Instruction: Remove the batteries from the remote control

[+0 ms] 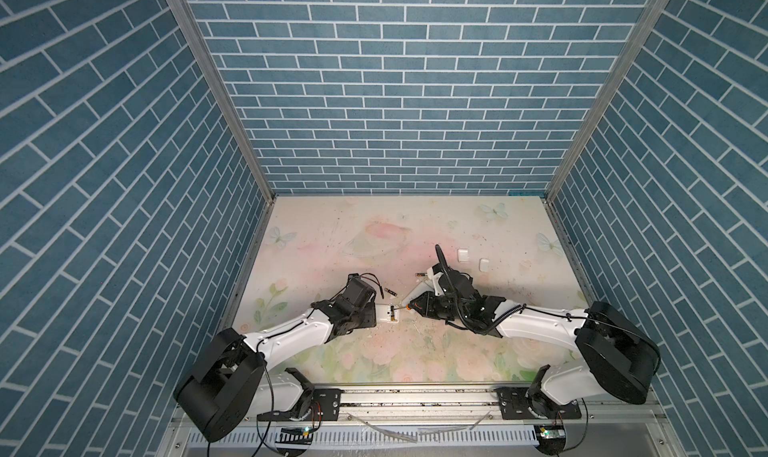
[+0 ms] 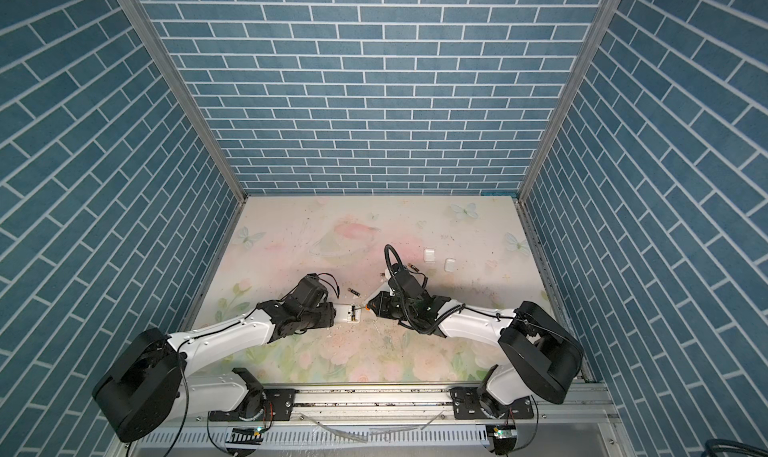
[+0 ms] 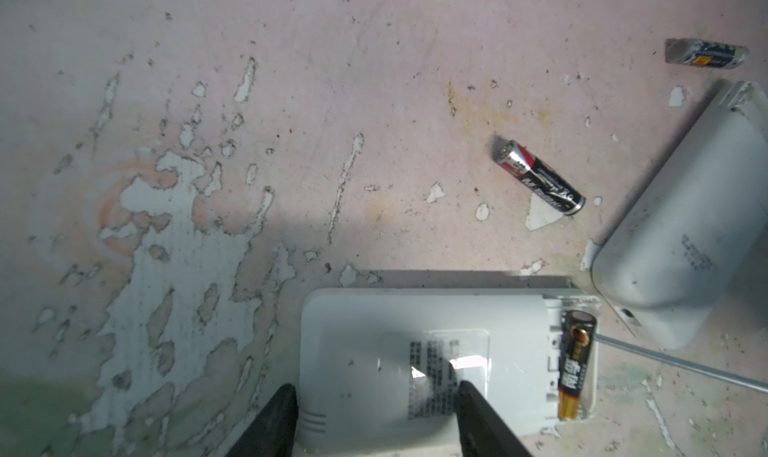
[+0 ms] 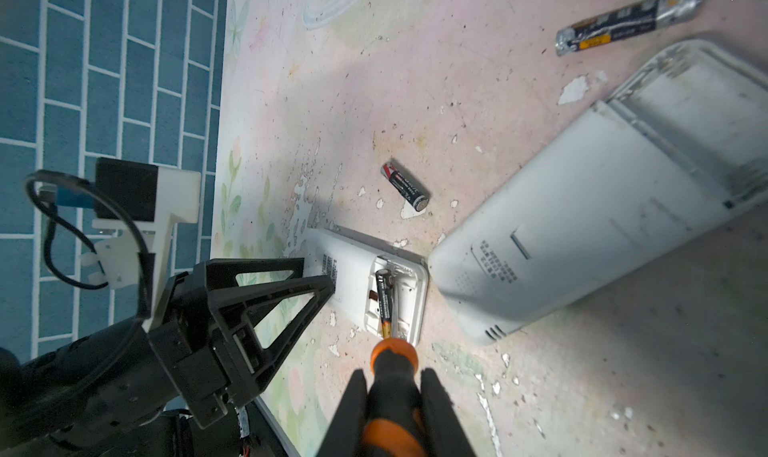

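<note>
Left gripper is clamped on the remote control. One battery is seated in its open bay, at the end facing the right gripper, long axis across the remote control. Screwdriver is gripped in those jaws, tip set beside that battery.

Two remotes: small remote, larger remote at its two o'clock. Four batteries: seated battery inside the small one, red-black battery at twelve, blue battery at one, far battery at two. Two covers: first cover, second cover, also two o'clock. One screwdriver.
</note>
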